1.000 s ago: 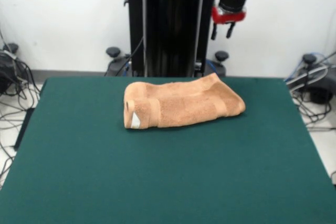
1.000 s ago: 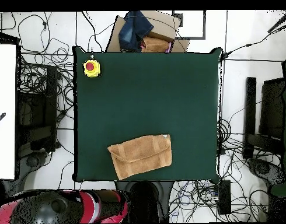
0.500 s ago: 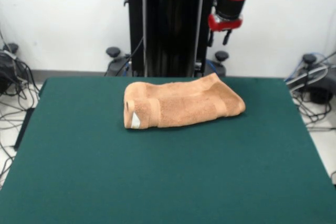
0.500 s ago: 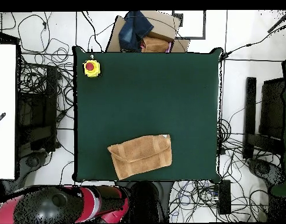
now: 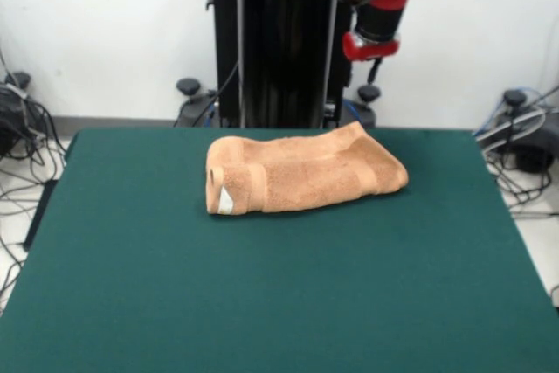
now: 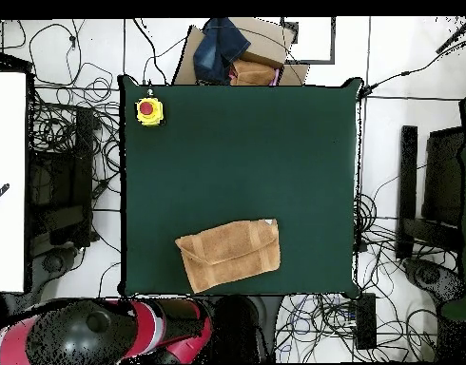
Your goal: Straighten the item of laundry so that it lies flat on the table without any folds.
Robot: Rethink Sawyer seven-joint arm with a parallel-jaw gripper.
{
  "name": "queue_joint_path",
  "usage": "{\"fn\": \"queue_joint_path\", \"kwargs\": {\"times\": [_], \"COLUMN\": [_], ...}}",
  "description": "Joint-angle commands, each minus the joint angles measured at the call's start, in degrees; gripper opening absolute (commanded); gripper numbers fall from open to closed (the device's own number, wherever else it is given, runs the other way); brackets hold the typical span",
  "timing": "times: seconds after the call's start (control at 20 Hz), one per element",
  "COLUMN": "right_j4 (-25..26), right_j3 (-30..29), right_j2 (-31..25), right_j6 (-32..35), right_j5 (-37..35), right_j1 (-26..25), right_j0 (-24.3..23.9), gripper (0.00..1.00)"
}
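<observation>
Basically nothing's done: the towel point(image 5: 301, 172) sits folded over in a thick bundle near the robot's edge of the tabletop point(image 5: 279, 294). End effector point(image 5: 374, 57) hangs above, can't tell if it's apart.

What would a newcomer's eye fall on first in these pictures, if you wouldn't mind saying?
Most likely the orange-tan towel, lying folded over on itself on the dark green table, toward the side nearest the robot's pedestal, with a small white tag showing at one end. Next comes the red and black arm, raised well above the table behind the towel, its gripper touching nothing. In the overhead view a yellow box with a red button sits at a far corner.
</observation>
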State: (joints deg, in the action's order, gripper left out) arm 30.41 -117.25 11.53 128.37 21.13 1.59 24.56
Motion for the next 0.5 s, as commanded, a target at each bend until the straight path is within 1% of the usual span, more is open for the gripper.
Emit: {"fn": "queue_joint_path", "kwargs": {"times": [0.05, 0.3, 0.5], "right_j4": [0.49, -0.85, -0.83], "right_j3": [8.98, 10.34, 10.86], "right_j2": [-1.11, -0.38, -0.05], "right_j6": [1.17, 1.5, 1.64], "right_j5": [0.95, 1.97, 2.8], "right_j1": [-2.82, -4.18, -4.45], "right_j0": [0.98, 2.44, 3.12], "gripper": [1.0, 1.0, 1.0]}}
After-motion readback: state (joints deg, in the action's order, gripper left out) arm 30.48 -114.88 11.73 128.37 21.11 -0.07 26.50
